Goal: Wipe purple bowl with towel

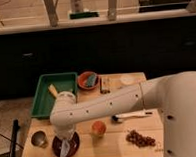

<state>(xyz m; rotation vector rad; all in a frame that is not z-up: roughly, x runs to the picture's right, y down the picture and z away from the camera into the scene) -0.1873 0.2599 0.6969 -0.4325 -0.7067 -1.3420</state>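
The wooden table point(112, 148) carries everything, and the white robot arm point(110, 103) reaches across it from the right towards its front left corner. At the back left lies a green tray point(42, 99) with a small yellow piece point(53, 89) inside. The purple bowl point(75, 143) sits near the table's front left edge, right under the end of the arm. The gripper point(62, 138) points down into this bowl, and whether it is wide, narrow or clamped on anything cannot be told. An orange-red bowl point(87, 81) stands just right of the tray. A white-handled brush point(132, 115) lies by the arm, with a bunch of dark red grapes in front of it. A round orange thing point(98, 127) stands right of the purple bowl, and a small metal cup point(38, 139) left of it. The pale towel point(66, 146) runs from the gripper's tip down into the purple bowl.
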